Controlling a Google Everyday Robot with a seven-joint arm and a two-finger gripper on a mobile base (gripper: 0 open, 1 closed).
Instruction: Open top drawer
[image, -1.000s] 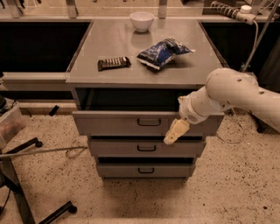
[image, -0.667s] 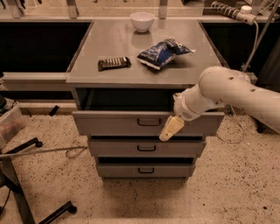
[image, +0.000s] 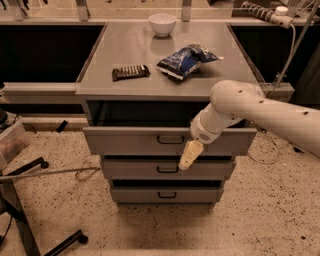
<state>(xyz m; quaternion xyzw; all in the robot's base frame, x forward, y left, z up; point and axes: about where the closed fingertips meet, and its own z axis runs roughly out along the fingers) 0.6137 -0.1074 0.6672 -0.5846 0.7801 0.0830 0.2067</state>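
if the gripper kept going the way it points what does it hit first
The gripper, in front of the top drawer, points down and left. It would probably first meet the middle drawer front, near its handle, though depth is unclear.

Shows the top drawer (image: 130, 141) standing partway out beneath the grey table (image: 125, 47), a dark gap behind its front panel. Catches the white arm (image: 265, 114) reaching in from the right, its pale gripper (image: 190, 155) pointing down just right of the drawer's black handle (image: 170, 140), across the panel's lower edge. Takes in a white bowl (image: 163, 23), blue bag (image: 186, 60) and dark bar (image: 130, 72) on the table, two narrower drawers (image: 132, 169) below.
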